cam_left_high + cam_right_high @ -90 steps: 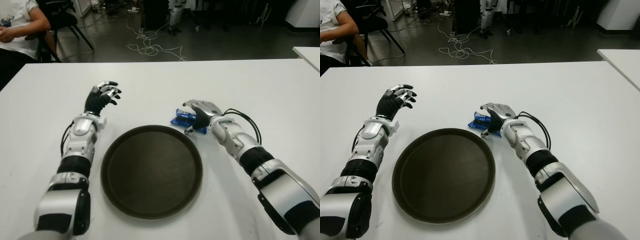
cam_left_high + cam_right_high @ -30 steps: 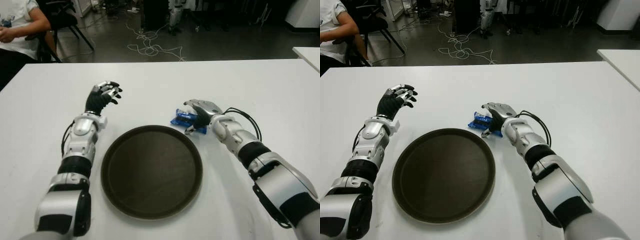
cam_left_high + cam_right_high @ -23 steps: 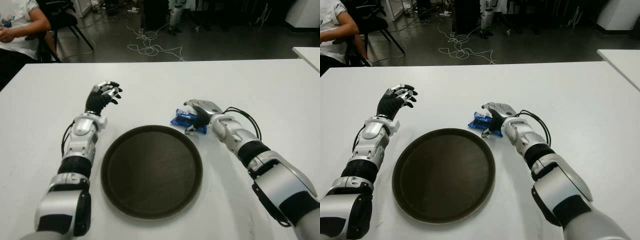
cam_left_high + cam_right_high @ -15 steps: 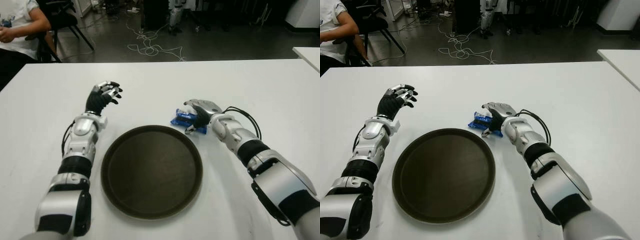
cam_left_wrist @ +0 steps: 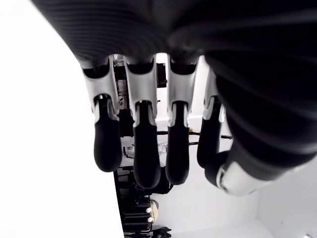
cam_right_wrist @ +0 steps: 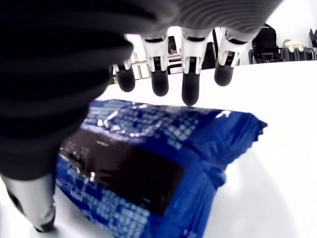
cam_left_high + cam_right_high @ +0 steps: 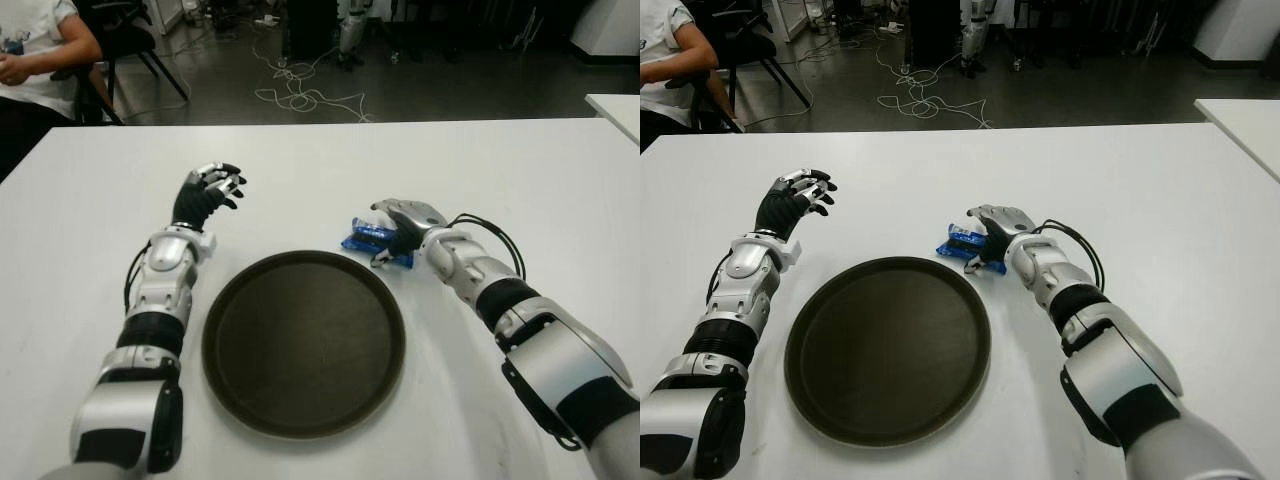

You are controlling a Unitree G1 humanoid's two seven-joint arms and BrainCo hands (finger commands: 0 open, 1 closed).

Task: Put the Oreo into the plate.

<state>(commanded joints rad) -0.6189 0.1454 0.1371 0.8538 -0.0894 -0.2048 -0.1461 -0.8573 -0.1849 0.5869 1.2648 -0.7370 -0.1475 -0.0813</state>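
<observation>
Left hand (image 7: 207,187) sits at approx 10 o'clock from the plate (image 7: 303,342), fingers loosely curled, holding nothing, well clear of the action. You can leave it.

Plate is empty, dead centre in front of you. The Oreo (image 7: 374,242), a blue wrapped pack, lies on the table just off the rim at approx 1 o'clock, not in the plate yet.

Right hand (image 7: 402,226) is over the pack: fingers arched above it, thumb down beside it, not clamped. Wrist view shows the fingertips (image 6: 190,92) past the pack's far edge w/ a gap, so no real grip yet.

Risks, imo: close too shallow and the slick wrapper squirts out; press down and you shove it away from the rim; squeeze hard and you crush the biscuits.

White table (image 7: 500,160), smooth and bare. Beyond it a dark floor w/ loose cables (image 7: 300,95), and a seated person (image 7: 35,50) at far 10 o'clock.
</observation>
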